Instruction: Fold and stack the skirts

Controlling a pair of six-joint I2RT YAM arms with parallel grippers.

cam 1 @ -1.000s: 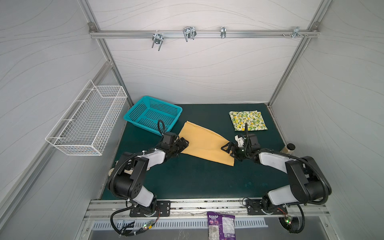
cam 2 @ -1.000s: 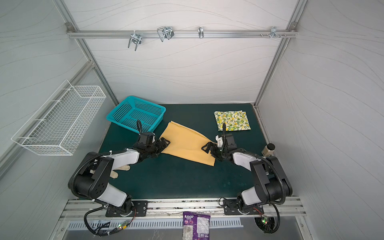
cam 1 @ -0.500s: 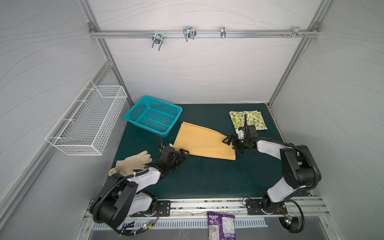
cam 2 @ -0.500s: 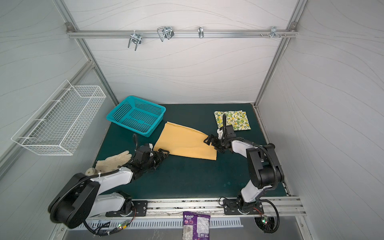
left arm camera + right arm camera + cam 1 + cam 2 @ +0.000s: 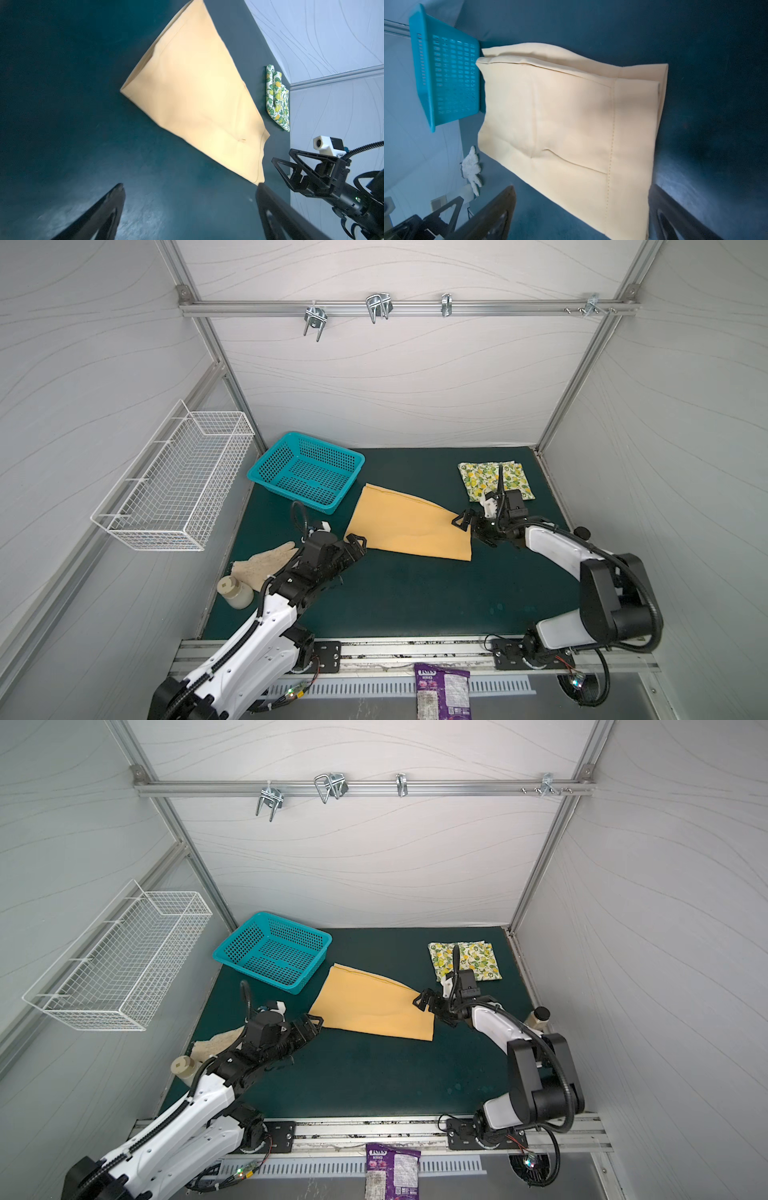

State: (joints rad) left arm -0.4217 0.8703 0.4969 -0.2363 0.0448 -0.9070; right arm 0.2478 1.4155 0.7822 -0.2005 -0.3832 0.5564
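Note:
The mustard-yellow skirt [image 5: 407, 522] [image 5: 374, 1006] lies folded flat mid-mat. The lemon-print skirt [image 5: 473, 479] [image 5: 478, 961] sits folded at the back right, partly crossed by a cable. My left gripper [image 5: 357, 543] [image 5: 313, 1023] is open just off the mustard skirt's front-left corner, with only bare mat between its fingers [image 5: 189, 185]. My right gripper [image 5: 465, 529] [image 5: 430, 1009] is open at the skirt's right edge. In the right wrist view that edge [image 5: 571, 124] lies between the spread fingers [image 5: 582, 187], not pinched.
A teal basket [image 5: 307, 472] stands at the back left, just clear of the mustard skirt's far corner. A beige glove [image 5: 266, 562] and a cream bottle [image 5: 235, 591] lie by the left arm. A wire basket [image 5: 178, 485] hangs on the left wall. Another bottle [image 5: 540, 1015] is at the mat's right edge.
My left gripper drew back from the mustard skirt's left edge toward the front and opened slightly wider, uncovering the beige glove. The right gripper stayed open by the skirt's right edge.

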